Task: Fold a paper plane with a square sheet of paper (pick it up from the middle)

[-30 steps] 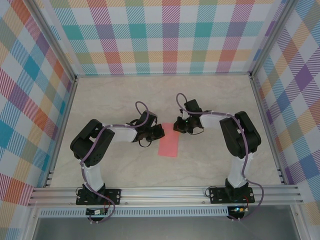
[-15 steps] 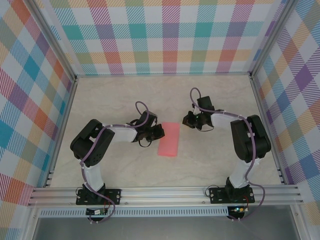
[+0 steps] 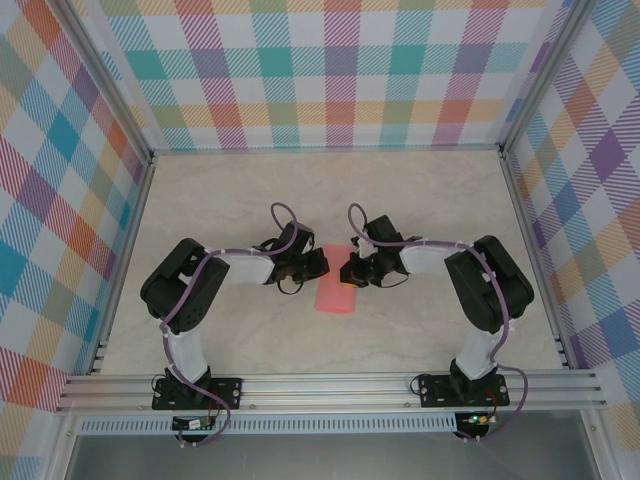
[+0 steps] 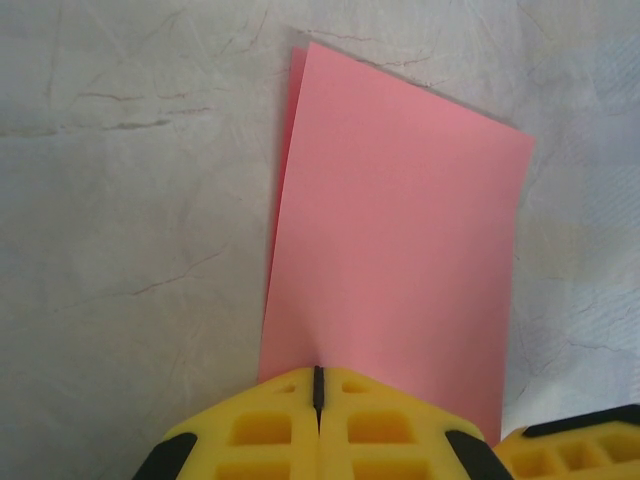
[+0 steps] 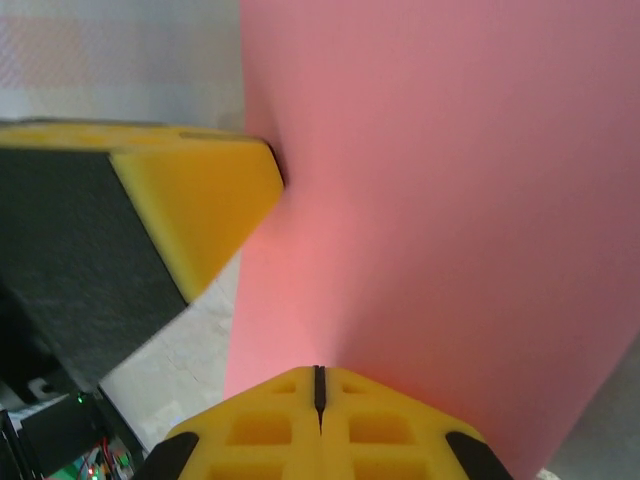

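The square sheet of paper lies on the table folded into a salmon-pink rectangle; a second layer peeks out along its edge in the left wrist view. My left gripper is shut, its joined yellow tips resting on one edge of the sheet of paper. From the right, my right gripper is shut too, its tips pressed on the sheet of paper near the middle of its right side. Beside it shows a left gripper finger. No pointed paper plane shape is visible.
The marble-pattern table is ringed by plaid walls and aluminium posts. A rail carrying both arm bases runs along the near edge. A right gripper finger sits at the corner of the left wrist view.
The right gripper swung away to the back right, then came back over the middle of the paper's right side. The left gripper and the paper stayed put.
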Motion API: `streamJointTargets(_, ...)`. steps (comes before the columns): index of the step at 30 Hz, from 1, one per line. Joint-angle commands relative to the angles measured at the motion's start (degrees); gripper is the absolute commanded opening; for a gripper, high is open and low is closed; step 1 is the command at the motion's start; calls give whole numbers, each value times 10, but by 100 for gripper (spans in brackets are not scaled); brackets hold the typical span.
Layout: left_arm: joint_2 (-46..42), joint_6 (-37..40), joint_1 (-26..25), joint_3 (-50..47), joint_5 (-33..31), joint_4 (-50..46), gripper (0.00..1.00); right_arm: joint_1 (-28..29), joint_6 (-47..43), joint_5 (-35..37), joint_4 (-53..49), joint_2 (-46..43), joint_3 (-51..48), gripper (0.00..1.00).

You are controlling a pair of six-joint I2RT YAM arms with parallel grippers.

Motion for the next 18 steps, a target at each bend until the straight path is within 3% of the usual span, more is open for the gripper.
streamJointTargets(1, 93, 4, -3, -59, -107, -229, 0, 6, -24, -25, -20, 3, -24, 0)
streamJointTargets(12, 94, 3, -3, -61, -116, -229, 0, 1, -53, 28, -88, -59, -90, 0)
streamJointTargets(18, 94, 6, -2, -61, -113, -228, 0, -8, -33, 23, -61, -95, -55, 0)
